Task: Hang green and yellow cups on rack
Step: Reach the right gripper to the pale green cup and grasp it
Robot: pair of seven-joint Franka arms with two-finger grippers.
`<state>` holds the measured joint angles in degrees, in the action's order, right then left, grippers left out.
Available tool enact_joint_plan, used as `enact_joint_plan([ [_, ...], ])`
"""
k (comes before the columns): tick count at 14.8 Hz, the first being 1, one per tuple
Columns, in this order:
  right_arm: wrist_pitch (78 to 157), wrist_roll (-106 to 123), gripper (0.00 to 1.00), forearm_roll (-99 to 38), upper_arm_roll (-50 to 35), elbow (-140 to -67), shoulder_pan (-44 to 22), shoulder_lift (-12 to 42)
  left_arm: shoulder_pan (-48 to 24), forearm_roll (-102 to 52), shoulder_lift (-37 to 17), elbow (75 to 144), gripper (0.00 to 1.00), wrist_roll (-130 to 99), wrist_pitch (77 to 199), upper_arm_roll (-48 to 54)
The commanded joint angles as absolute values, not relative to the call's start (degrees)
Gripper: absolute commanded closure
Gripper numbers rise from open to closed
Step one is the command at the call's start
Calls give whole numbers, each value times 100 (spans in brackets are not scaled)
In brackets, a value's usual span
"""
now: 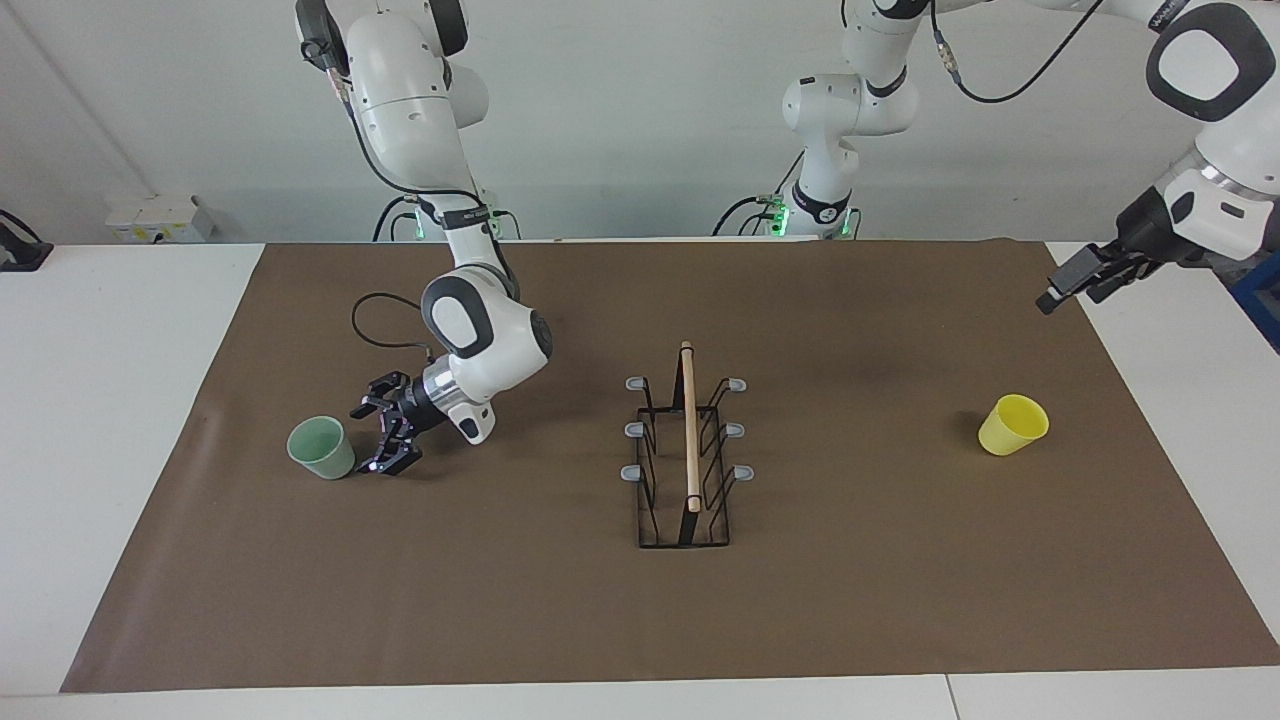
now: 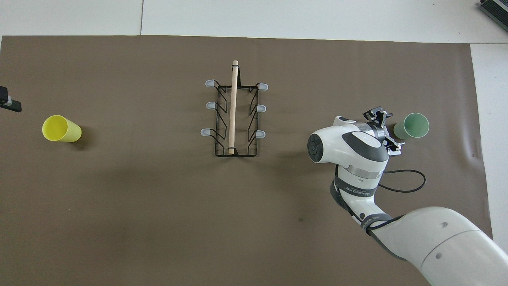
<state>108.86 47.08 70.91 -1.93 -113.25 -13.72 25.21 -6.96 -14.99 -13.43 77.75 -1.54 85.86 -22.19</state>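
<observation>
The pale green cup (image 1: 322,447) (image 2: 412,126) stands mouth up on the brown mat toward the right arm's end. My right gripper (image 1: 378,437) (image 2: 391,130) is low and open right beside it, on the cup's rack side; I cannot tell if it touches. The yellow cup (image 1: 1013,425) (image 2: 61,128) stands mouth up toward the left arm's end. The black wire rack (image 1: 686,450) (image 2: 234,115) with its wooden rod stands mid-mat, its prongs bare. My left gripper (image 1: 1062,288) (image 2: 8,101) is moving, raised over the mat's corner, apart from the yellow cup.
The brown mat (image 1: 640,620) covers most of the white table. The right arm's black cable (image 1: 372,318) (image 2: 408,184) loops just over the mat near its wrist. A white socket box (image 1: 150,218) sits on the table by the wall.
</observation>
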Motion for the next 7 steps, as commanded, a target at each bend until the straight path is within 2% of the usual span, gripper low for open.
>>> enact_joint_plan([
  [1, 11012, 4221, 0, 7434, -237, -11592, -1160, 2426, -800, -1749, -2091, 6980, 0, -263, 8288, -2688],
  [7, 11206, 3815, 0, 7971, -237, -11751, -862, 2461, -730, -2786, -2627, 6935, 0, -1685, 8779, -3472],
])
